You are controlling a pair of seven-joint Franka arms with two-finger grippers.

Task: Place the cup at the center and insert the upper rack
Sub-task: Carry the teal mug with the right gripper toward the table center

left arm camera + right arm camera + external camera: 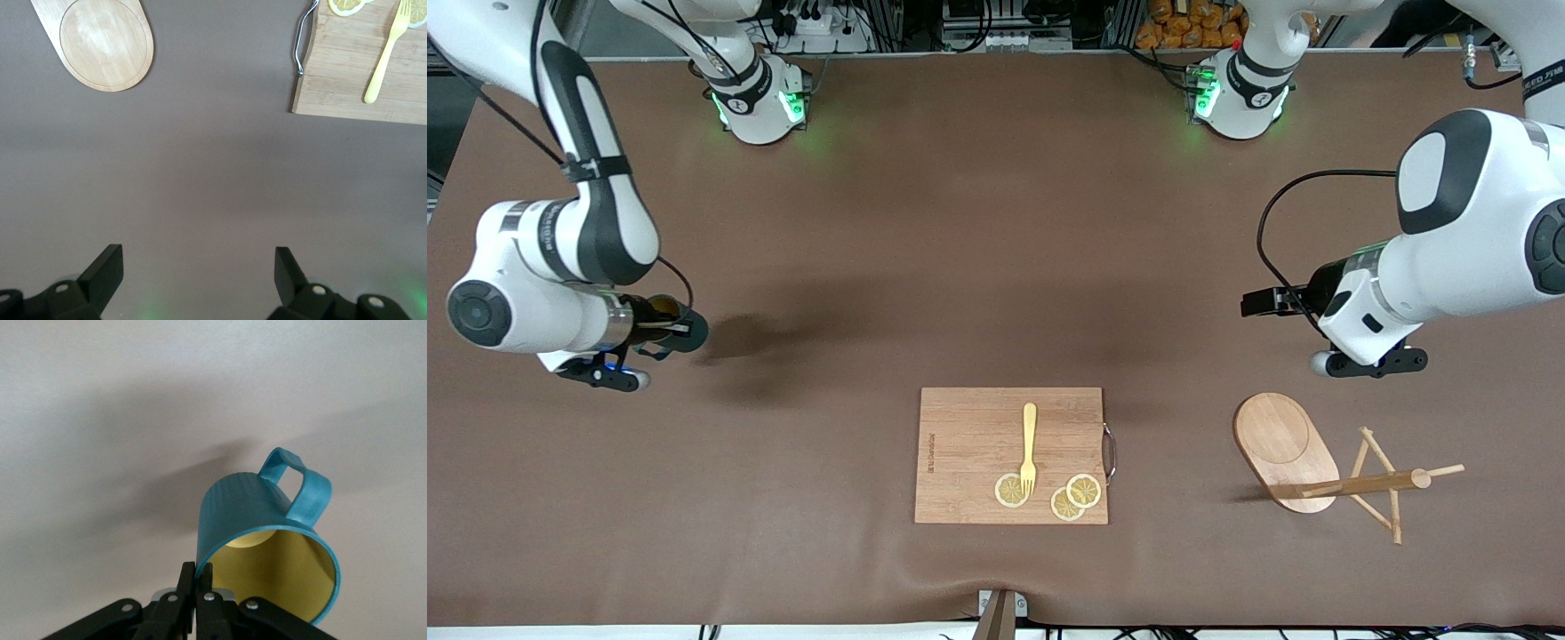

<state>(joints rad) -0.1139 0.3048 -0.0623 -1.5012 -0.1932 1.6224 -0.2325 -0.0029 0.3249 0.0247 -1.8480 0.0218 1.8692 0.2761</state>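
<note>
The cup (267,540) is gripped by its rim in the right gripper (195,577), tilted in the air over bare table toward the right arm's end. The upper rack (1325,462) stands upright beside the cutting board (969,444). Above the rack, the left gripper (199,270) is spread wide, holding nothing.

**Your two arms, up close**

You have glossy white arm shells with black joint bands and rounded black caps — green lights glow at both bases (760,107). Black cables loop along each forearm. Your left gripper (197,270) has matte black fingers with silver screws; your right gripper (195,590) shows black linkages with small silver screw heads.
</note>
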